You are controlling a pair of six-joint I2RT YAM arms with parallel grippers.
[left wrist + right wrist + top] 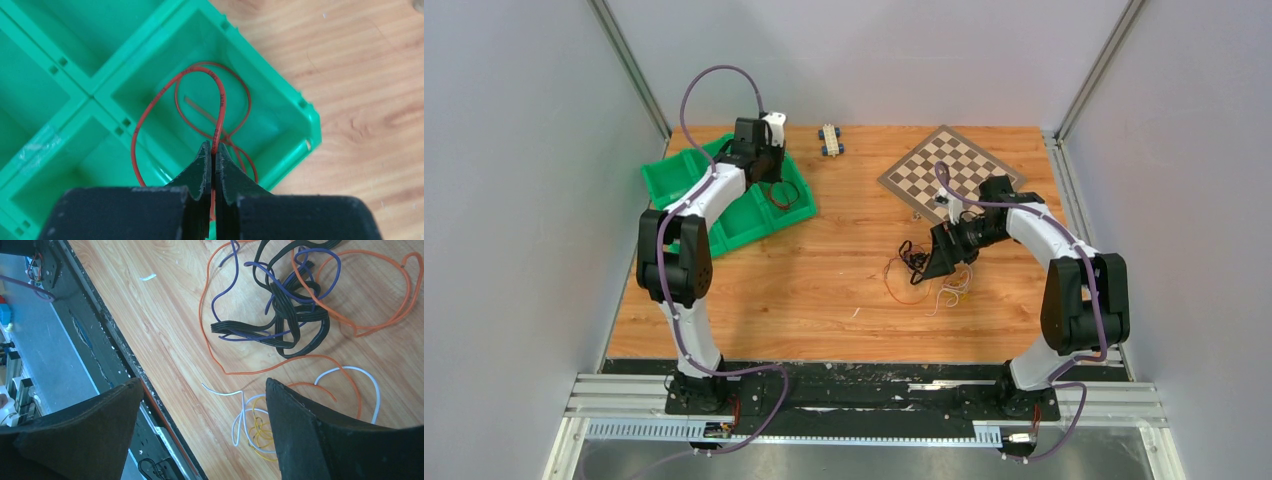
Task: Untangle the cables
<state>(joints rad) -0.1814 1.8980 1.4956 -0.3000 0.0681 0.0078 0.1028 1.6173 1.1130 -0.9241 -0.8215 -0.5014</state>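
My left gripper (213, 150) is shut on a red cable (220, 102) whose loops hang into a compartment of the green bin (300, 107); in the top view it hovers over the bin's right corner (776, 190). A tangle of black, purple and orange cables (292, 305) lies on the wooden table, with white (350, 371) and yellow (257, 432) wires beside it. My right gripper (202, 390) is open and empty just above the table beside this pile (914, 265).
A checkerboard (954, 172) lies at the back right. A small toy car (829, 139) sits at the back centre. The green bin (669, 180) has several compartments. The table's front edge with black rail (115, 350) is close to my right gripper.
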